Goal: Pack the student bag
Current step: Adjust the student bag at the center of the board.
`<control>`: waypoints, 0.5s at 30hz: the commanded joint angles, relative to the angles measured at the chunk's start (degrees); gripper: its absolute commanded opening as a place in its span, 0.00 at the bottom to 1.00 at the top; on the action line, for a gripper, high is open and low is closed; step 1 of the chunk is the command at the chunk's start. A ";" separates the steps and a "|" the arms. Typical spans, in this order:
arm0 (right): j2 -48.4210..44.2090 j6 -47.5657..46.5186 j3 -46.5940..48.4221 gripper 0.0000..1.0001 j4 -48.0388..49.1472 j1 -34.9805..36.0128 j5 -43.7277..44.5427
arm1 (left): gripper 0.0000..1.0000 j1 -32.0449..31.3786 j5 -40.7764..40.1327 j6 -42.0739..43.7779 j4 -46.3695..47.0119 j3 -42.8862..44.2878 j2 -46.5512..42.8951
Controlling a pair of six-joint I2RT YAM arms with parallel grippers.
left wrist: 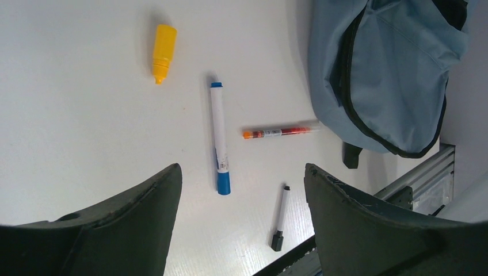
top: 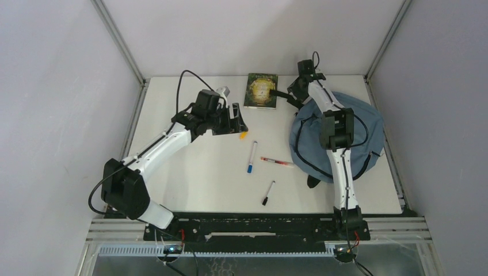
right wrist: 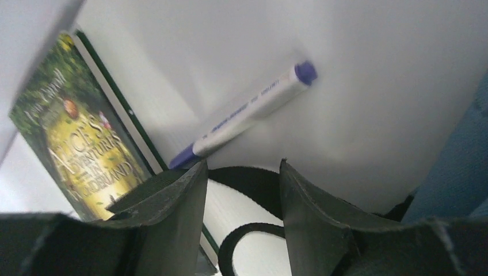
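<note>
The blue-grey student bag [top: 359,129] lies at the right of the table, partly under my right arm; it also shows in the left wrist view [left wrist: 391,75]. My right gripper [top: 289,93] is at the bag's top end by the book. In the right wrist view its jaws [right wrist: 243,168] stand partly open, with the bag's black strap [right wrist: 253,181] looping between them. My left gripper [top: 236,118] is open and empty above the table's middle left [left wrist: 241,169].
An Alice in Wonderland book [top: 261,89] lies at the back, with a purple-capped marker [right wrist: 247,112] beside it. A yellow cap-like piece [left wrist: 163,52], a blue marker [left wrist: 219,138], a red pen [left wrist: 279,132] and a small black marker [left wrist: 280,218] lie on the table.
</note>
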 commanded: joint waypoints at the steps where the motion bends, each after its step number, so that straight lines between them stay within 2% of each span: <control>1: -4.36 -0.86 -7.57 0.57 0.25 1.57 -0.49 | 0.82 0.29 0.66 1.04 1.03 -0.73 0.52; 4: -11.89 -1.25 -23.84 0.59 5.65 2.07 -0.89 | 0.82 0.26 0.75 1.17 1.06 -0.63 0.98; 6: -15.57 -1.50 -29.95 0.60 7.07 1.85 -1.09 | 0.82 0.25 1.01 1.08 1.03 -0.62 1.16; 10: -19.52 -5.14 -33.41 0.60 3.55 1.00 -0.56 | 0.82 0.28 1.60 0.92 1.07 -0.61 1.32; 15: -23.88 -10.34 -33.41 0.60 1.66 0.64 0.30 | 0.82 0.25 2.03 0.36 1.28 -0.63 1.36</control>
